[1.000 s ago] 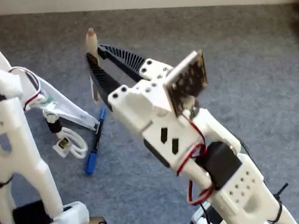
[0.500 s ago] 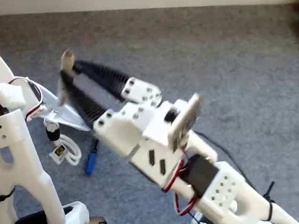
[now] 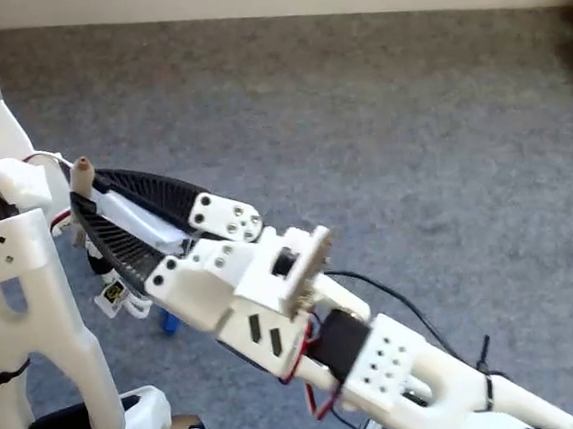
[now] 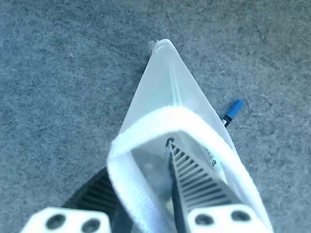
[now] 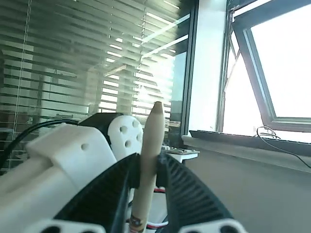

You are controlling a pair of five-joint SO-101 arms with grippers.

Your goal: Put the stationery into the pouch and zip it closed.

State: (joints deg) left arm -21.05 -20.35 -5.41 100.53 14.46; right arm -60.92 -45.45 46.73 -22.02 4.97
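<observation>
We see the right gripper (image 5: pixel 147 167) clamped on a slim beige pen (image 5: pixel 153 126) with a rounded tip. Its black ribbed fingers (image 5: pixel 187 194) press either side of the shaft, so the pen stands crosswise to them and roughly upright. The left gripper (image 4: pixel 146 165) holds a translucent white fabric pouch (image 4: pixel 170 92), one finger inside the mouth and the other outside, pinching one lip between them. The white zip rim loops open around the inner finger. From above, the right gripper (image 3: pixel 81 195) hangs just over the pouch (image 3: pixel 138 219), and the beige pen (image 3: pixel 83 177) is near the held, open end rather than the closed corner. We cannot tell whether its lower end has crossed the rim. A capped blue pen (image 4: pixel 233 110) lies on the grey carpet (image 3: pixel 408 113) just beside the pouch, and a coiled white cable (image 3: pixel 123 294) is near it. We judge that the coming move depends on tipping the beige pen's long axis to run along the pouch's slant, lower end first. Only the right arm is free to do it.
</observation>
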